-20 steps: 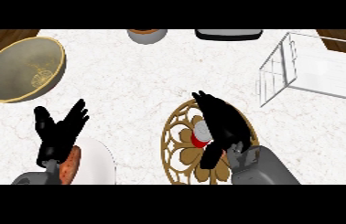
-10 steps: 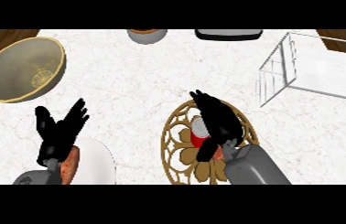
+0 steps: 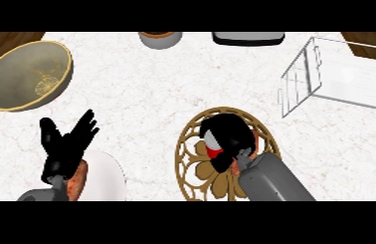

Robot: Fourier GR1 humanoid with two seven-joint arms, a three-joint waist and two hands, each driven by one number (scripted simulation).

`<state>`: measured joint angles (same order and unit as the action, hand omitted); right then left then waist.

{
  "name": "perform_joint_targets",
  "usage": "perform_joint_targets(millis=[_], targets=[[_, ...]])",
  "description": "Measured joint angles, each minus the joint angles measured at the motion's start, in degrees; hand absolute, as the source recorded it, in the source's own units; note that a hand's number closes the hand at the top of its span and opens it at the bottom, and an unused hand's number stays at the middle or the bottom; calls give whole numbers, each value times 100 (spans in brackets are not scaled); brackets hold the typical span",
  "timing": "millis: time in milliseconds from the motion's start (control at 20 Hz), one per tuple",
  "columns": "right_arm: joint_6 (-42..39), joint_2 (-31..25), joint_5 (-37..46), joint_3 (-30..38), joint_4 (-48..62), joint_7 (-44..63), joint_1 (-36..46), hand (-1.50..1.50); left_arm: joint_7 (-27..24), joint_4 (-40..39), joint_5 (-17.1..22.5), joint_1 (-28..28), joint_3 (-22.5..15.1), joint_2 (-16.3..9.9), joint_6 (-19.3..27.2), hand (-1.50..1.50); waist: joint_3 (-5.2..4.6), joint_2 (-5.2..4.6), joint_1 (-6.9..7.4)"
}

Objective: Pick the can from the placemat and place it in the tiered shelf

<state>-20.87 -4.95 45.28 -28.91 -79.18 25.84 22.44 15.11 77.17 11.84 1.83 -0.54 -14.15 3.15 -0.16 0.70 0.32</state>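
A round, tan openwork placemat (image 3: 192,161) lies near the counter's front, right of centre. On it stands the red and white can (image 3: 212,145), mostly hidden. My right hand (image 3: 230,133) is curled over and round the can from above. The tiered shelf (image 3: 327,78), a clear wire-framed rack, stands at the right rear of the counter. My left hand (image 3: 67,143) rests open, fingers up, at the lower left, away from the can.
A large golden bowl (image 3: 33,74) sits at the far left. A white plate (image 3: 106,176) with a brownish food item (image 3: 75,181) lies under my left forearm. A grey cup (image 3: 160,39) and a dark tray (image 3: 248,37) stand along the back edge.
My right hand's fingers have curled down from an extended pose and closed round the can on the placemat. The left hand has stayed put.
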Motion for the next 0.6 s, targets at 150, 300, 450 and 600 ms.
perform_joint_targets(millis=[150,300,450,600], targets=[[75,104,53,-57,-94,-111,-120,150,130,66,29,78,74,-21,-34,0,-13,23,-19],[186,139,154,-107,-295,-276,-308,150,105,114,-48,3,47,62,-6,0,-17,19,-33],[294,194,200,-174,-505,-507,-465,150,170,119,-48,45,123,46,-23,0,-7,-13,-36],[338,-55,138,16,-1068,-473,-935,150,44,40,-94,-9,133,86,-59,0,7,-34,-65]])
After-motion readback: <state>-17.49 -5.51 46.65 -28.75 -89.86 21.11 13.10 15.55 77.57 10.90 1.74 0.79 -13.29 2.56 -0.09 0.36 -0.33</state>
